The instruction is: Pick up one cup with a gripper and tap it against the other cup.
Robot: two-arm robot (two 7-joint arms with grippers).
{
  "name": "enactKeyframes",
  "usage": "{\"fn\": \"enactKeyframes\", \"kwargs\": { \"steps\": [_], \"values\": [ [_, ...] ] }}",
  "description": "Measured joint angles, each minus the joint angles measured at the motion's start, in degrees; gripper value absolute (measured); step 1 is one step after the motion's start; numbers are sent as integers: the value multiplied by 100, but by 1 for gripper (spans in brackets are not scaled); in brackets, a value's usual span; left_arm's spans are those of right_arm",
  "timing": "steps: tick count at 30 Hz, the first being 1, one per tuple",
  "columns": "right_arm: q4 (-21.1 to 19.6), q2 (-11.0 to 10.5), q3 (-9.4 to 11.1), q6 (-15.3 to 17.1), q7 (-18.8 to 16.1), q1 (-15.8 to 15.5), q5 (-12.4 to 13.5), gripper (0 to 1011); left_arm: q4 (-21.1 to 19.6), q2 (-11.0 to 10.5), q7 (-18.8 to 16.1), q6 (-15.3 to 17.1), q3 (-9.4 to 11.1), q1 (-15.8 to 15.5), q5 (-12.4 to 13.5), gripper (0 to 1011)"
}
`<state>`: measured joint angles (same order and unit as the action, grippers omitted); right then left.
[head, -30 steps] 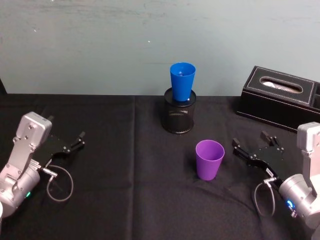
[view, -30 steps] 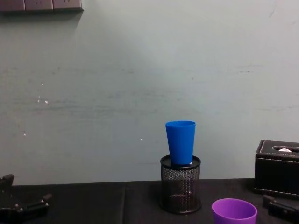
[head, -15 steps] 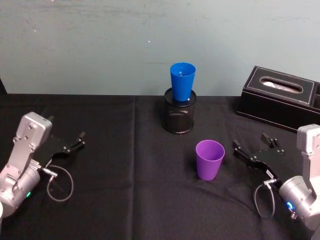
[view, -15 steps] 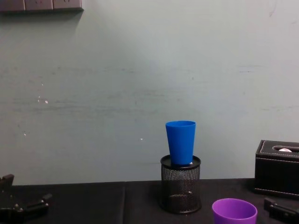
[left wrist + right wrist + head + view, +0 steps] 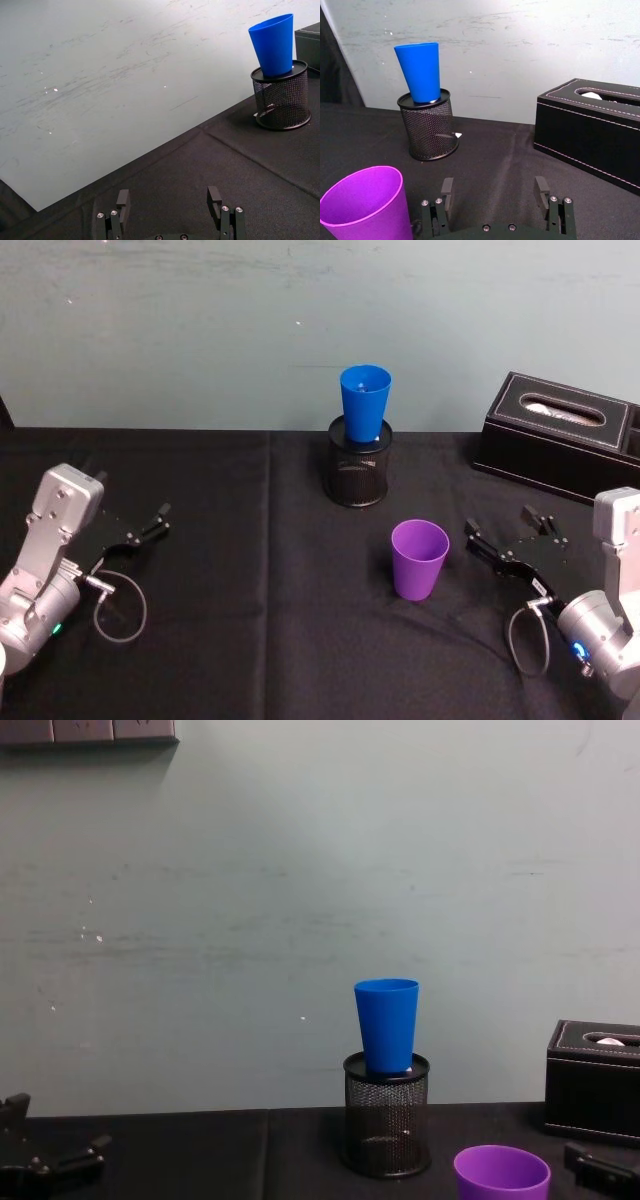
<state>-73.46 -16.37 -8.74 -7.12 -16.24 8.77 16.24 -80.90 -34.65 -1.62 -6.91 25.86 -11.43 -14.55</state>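
Over the last second almost nothing shifts: the right black two-jawed gripper (image 5: 497, 543) on its silver-grey wrist drifts slightly at the frame's right, jaws spread and empty, just beside the short purple plastic cup (image 5: 418, 558) at centre-right, not touching. Judgement: approach phase, grasp not begun. The tall blue plastic cup (image 5: 364, 403) sits on top of the black wire-mesh pen holder (image 5: 358, 474), upper centre. The left gripper (image 5: 145, 527) rests released at left, idle.
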Motion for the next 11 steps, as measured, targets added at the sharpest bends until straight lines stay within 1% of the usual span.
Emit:
{"fn": "enactKeyframes", "kwargs": {
  "steps": [11],
  "values": [
    [-6,-5,-5,3,-2,2,3,1003,0,0,0,0,0,0,0,1011]
  ]
}}
